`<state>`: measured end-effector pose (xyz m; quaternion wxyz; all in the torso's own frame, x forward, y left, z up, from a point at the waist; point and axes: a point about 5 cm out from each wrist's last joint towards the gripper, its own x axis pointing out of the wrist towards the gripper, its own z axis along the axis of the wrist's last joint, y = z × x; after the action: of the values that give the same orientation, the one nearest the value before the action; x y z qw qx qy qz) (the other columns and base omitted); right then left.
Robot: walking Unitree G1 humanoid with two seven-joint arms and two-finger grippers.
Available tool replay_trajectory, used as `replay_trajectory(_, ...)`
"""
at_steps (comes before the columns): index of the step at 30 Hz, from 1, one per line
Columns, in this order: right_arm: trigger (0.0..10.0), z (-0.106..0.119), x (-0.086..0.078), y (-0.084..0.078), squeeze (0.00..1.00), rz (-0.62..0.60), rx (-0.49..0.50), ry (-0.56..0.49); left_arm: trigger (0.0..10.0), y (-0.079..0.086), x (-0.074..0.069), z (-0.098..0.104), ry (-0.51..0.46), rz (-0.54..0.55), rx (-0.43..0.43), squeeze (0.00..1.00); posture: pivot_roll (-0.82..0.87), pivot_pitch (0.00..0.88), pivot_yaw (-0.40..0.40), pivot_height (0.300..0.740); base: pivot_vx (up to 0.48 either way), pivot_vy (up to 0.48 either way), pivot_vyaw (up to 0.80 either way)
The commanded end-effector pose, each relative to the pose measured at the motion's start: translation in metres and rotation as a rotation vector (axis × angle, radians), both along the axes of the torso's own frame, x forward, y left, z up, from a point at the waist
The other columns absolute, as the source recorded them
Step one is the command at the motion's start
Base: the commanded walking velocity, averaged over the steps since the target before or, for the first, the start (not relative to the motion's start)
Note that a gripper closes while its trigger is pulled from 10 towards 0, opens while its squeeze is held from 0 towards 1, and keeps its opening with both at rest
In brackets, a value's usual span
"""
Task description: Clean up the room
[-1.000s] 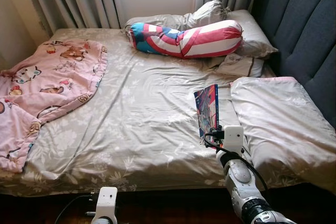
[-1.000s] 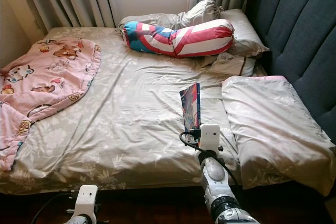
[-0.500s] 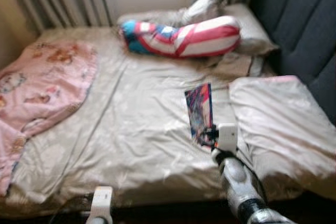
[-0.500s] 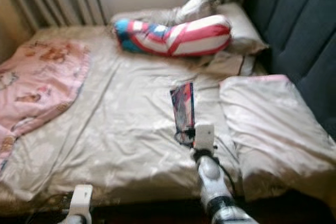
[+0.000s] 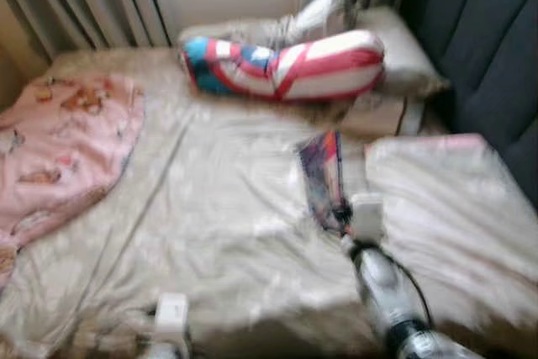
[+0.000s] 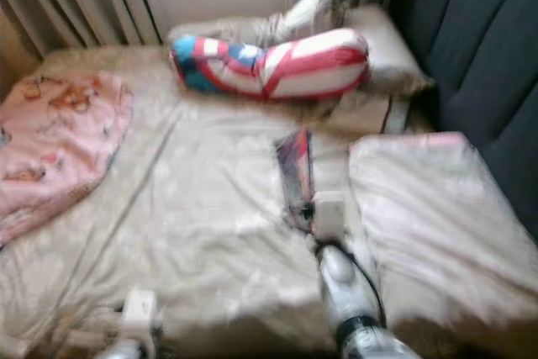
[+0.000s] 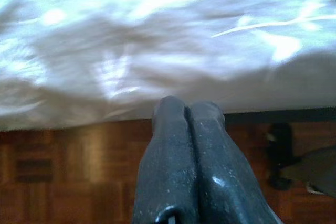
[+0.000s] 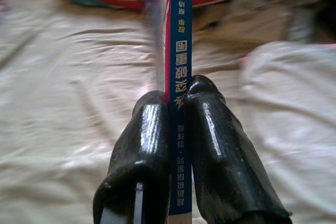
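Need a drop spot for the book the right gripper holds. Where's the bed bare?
Bare sheet runs mid-bed between the pink blanket and the grey pillow. Crowded at the head: striped bolster and pillows. Right gripper clamps the book.

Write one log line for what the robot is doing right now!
right gripper: shut on book, held upright over bed | left gripper: shut, idle at bed edge | view: blurred
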<state>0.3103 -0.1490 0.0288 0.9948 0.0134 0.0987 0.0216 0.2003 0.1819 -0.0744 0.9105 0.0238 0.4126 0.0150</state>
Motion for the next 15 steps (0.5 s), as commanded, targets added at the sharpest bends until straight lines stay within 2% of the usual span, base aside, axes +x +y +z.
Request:
replay_trajectory(1,10.0,0.0114,0.0069,0.0127,0.0,0.032,0.022,-0.059,10.0,0.0115,-0.003,-0.0006,0.021,0.009,0.029,0.0,-0.06,0.049,-0.01,0.74,0.0,0.0,0.0)
replay_trajectory(10,10.0,0.011,0.0064,0.01,0.0,0.023,0.03,-0.058,10.0,0.0104,-0.0033,-0.0009,0.023,0.003,0.025,0.0,-0.07,0.054,-0.014,0.74,0.0,0.0,0.0)
replay_trajectory(15,10.0,0.0118,0.0067,0.0159,0.0,0.064,0.051,-0.059,10.0,0.0085,-0.0039,-0.0013,0.02,-0.009,0.029,0.0,-0.07,0.058,-0.016,0.74,0.0,0.0,0.0)
